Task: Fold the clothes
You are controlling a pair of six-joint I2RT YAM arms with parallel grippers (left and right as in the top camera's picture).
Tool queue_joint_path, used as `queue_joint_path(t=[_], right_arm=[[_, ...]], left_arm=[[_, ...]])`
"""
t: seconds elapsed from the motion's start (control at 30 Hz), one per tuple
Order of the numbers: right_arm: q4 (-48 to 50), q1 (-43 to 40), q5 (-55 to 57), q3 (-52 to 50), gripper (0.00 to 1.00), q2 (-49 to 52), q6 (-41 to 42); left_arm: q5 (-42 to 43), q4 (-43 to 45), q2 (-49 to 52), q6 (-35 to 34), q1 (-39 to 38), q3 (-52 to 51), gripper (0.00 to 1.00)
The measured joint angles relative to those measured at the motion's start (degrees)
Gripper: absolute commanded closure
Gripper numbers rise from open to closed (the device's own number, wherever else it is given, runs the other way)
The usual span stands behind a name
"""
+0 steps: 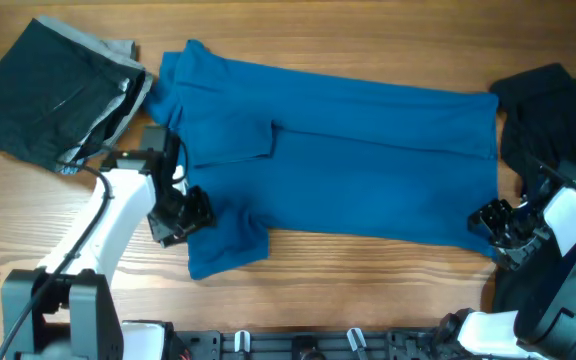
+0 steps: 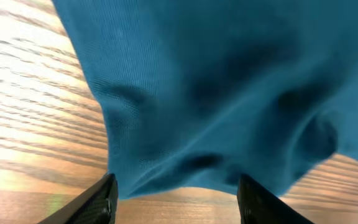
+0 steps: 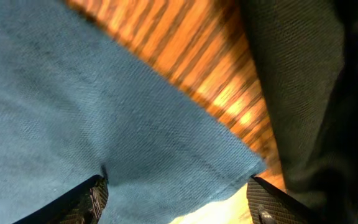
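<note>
Blue shirt [image 1: 368,150] spread flat on bench [image 1: 348,295].
Left end effector [image 1: 190,215] at sleeve [image 1: 228,248], right end effector [image 1: 493,222] at hem corner [image 3: 229,162], both spread apart; pinch cloth fully before lifting both evenly.

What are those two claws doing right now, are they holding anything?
Left gripper: open, fingers apart at the edge of the blue shirt, gripping nothing.
Right gripper: open, fingers spread around a corner of the blue shirt, gripping nothing.
</note>
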Motion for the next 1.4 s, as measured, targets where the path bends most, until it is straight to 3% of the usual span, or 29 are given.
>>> queue_joint_path(t=[0.23, 0.57, 0.7, 0.83, 0.93, 1.0, 1.3, 1.4], right_arm=[[2.3, -1.0, -0.3, -0.1, 0.24, 0.0, 0.4], [-2.7, -1.0, -5.3, 3.4, 0.22, -4.6, -1.1], [-4.6, -1.0, -5.9, 3.7, 0.20, -8.3, -1.8], [-5.3, -1.0, -5.9, 3.7, 0.19, -8.4, -1.8], [-5.4, -1.0, -6.1, 3.7, 0.18, -8.4, -1.8], [-5.4, -1.0, -6.1, 3.7, 0.18, -8.4, -1.8], [0.3, -1.0, -4.9, -4.0, 0.20, -6.3, 1.6], [3.7, -1.0, -2.2, -6.3, 0.32, -5.5, 3.8]], left_arm=[[1.3, 8.3, 0.2, -3.2, -0.9, -9.2, 0.38], [-1.8, 5.7, 0.7, -4.2, 2.0, -9.7, 0.33], [-3.0, 7.5, 0.7, -5.6, 4.5, -9.7, 0.36], [-1.7, 11.0, 1.4, -6.5, 3.3, -9.7, 0.51], [0.0, 11.9, 2.3, -7.2, 0.7, -9.7, 0.84], [1.6, 11.4, 3.3, -7.5, 0.0, -9.6, 0.94], [3.0, 0.5, 5.6, -4.5, 7.2, -3.0, 0.96], [3.0, -0.1, 5.4, -3.9, 7.5, -0.3, 0.96]])
